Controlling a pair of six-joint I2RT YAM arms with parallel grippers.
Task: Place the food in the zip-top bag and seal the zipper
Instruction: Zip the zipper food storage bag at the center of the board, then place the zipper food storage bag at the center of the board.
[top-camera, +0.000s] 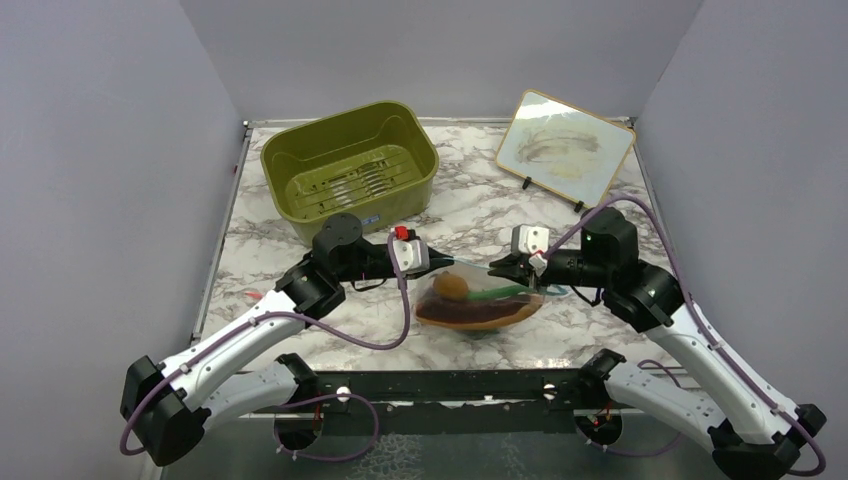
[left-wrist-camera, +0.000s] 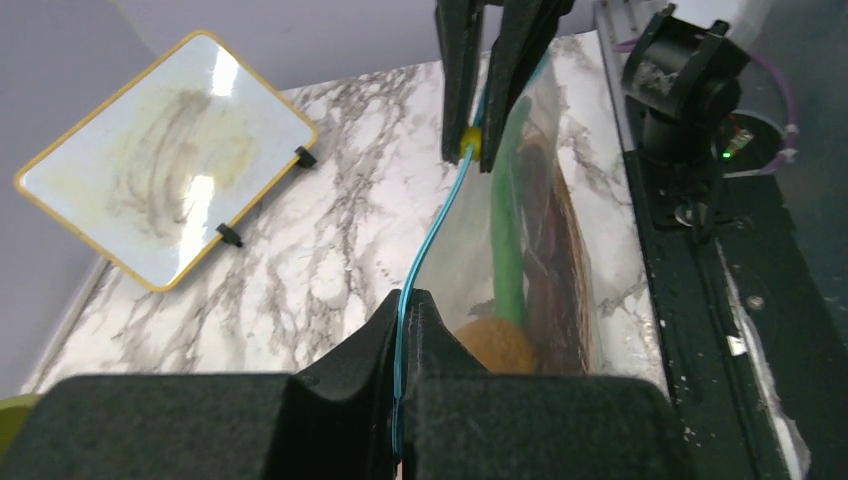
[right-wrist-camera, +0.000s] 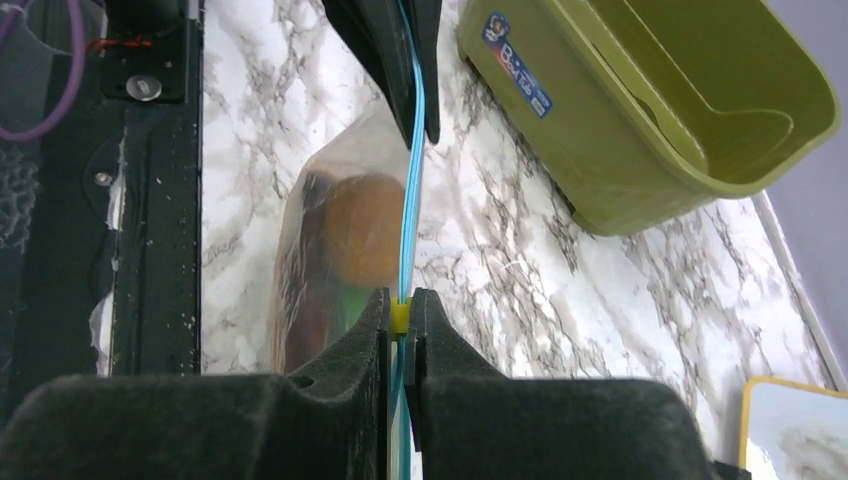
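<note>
The clear zip-top bag (top-camera: 478, 304) is held up between both grippers at the table's front middle. Inside it I see an orange-brown round food (top-camera: 451, 285), a green piece (left-wrist-camera: 510, 240) and a dark red long piece (top-camera: 470, 314). My left gripper (top-camera: 432, 262) is shut on the left end of the light blue zipper (left-wrist-camera: 428, 243). My right gripper (top-camera: 500, 268) is shut on the zipper's small yellow slider (right-wrist-camera: 400, 316) further right. The zipper (right-wrist-camera: 409, 215) runs taut between them. The right gripper also shows in the left wrist view (left-wrist-camera: 476, 148).
An olive-green tub (top-camera: 350, 168) stands at the back left. A small whiteboard with a yellow frame (top-camera: 565, 146) leans at the back right. The arms' black base rail (top-camera: 450, 385) runs along the near edge under the bag.
</note>
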